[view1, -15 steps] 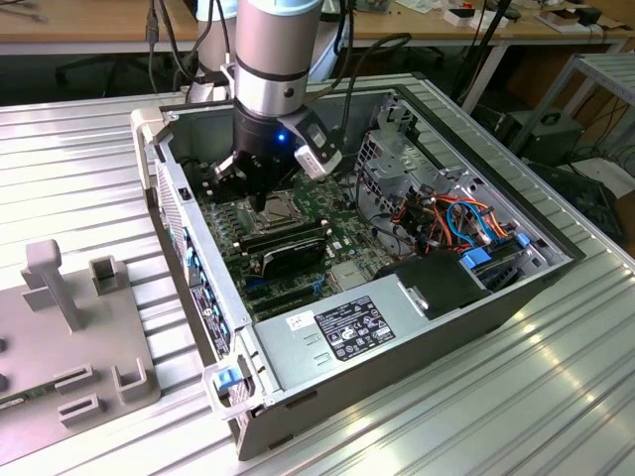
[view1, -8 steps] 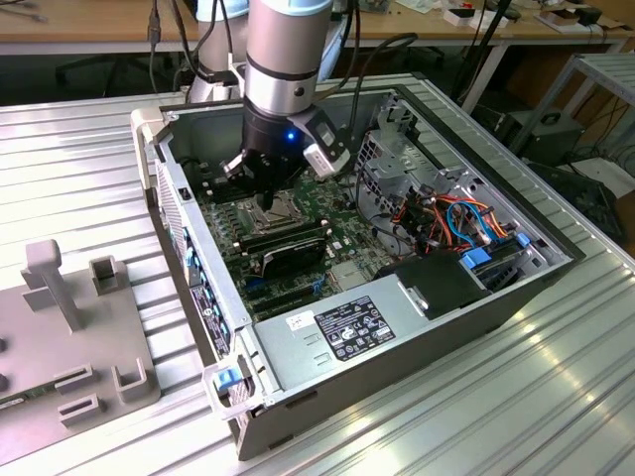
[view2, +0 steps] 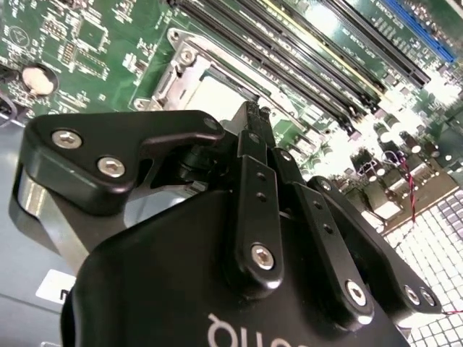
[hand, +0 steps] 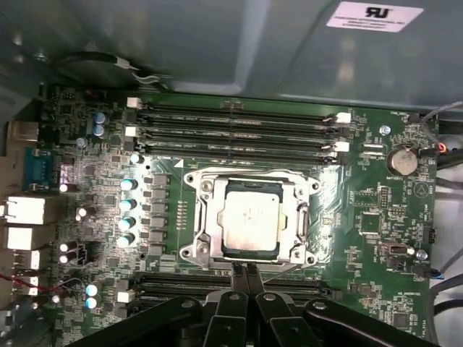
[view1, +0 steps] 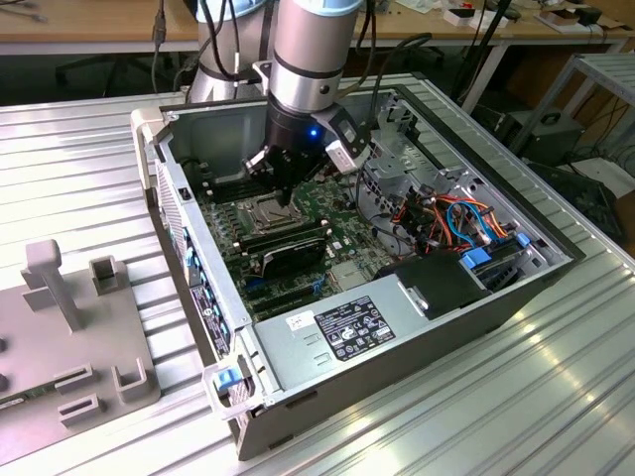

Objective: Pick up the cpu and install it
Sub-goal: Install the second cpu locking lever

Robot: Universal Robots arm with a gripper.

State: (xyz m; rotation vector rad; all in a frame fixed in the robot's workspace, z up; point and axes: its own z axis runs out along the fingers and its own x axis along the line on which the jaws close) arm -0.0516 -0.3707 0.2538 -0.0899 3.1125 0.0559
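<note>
The cpu (hand: 249, 220) lies flat in the socket frame (hand: 197, 217) on the green motherboard (hand: 376, 210), free of any grip. Just beside it, the gripper (hand: 248, 271) hangs with fingers pressed together, empty. The motherboard sits inside the open computer case (view1: 417, 342).

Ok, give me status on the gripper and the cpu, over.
Gripper shut, holding nothing, just off the socket's edge. Cpu sitting flat in the socket, silver top up. Memory slots beside it; nothing over the cpu.
</note>
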